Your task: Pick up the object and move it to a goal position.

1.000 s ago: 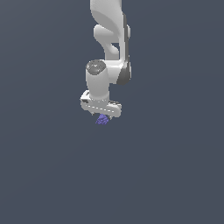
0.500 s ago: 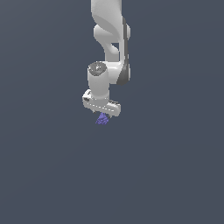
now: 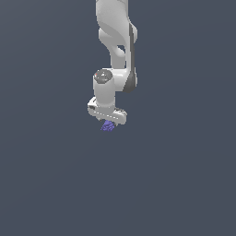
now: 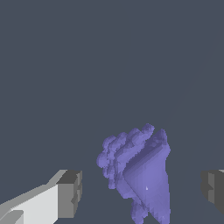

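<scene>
Hovering my gripper (image 3: 108,120) over the lump (image 4: 138,175), I see the jaws spread wide with it between them, untouched; it looks light, stiff and bumpy; I'd pinch its broad flat flanks.

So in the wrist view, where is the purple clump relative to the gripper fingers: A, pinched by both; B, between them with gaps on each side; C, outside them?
B: the purple clump sits between the open gripper's fingers, touching neither.
</scene>
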You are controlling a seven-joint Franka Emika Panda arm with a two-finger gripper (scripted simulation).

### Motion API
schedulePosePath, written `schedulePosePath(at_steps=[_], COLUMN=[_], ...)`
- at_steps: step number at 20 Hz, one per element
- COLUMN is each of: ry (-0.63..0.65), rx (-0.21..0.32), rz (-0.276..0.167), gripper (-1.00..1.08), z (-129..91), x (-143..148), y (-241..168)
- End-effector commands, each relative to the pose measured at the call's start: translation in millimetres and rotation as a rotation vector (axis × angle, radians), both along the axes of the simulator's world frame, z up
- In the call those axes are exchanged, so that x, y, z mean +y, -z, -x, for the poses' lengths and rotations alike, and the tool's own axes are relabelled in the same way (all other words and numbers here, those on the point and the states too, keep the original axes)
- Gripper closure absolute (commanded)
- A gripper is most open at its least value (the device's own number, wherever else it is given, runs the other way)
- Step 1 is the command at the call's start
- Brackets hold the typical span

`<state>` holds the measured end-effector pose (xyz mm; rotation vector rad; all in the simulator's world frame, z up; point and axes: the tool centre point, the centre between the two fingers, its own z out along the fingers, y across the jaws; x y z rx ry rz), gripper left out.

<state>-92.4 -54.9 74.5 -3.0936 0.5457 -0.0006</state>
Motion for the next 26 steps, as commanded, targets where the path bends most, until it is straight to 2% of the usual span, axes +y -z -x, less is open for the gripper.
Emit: schedulePosePath(at_steps=[1, 10, 11, 26], ry=[0.001, 0.002, 0.002, 0.002], rx=[0.001, 0.001, 0.001, 0.000], rz=[0.000, 0.000, 0.000, 0.000], gripper=[-0.92, -0.92, 1.08, 1.08], z=[1.0, 0.9, 0.9, -0.2], x=[-0.1, 0.1, 0.1, 2.8], y=[12.0, 33.7, 33.7, 25.9])
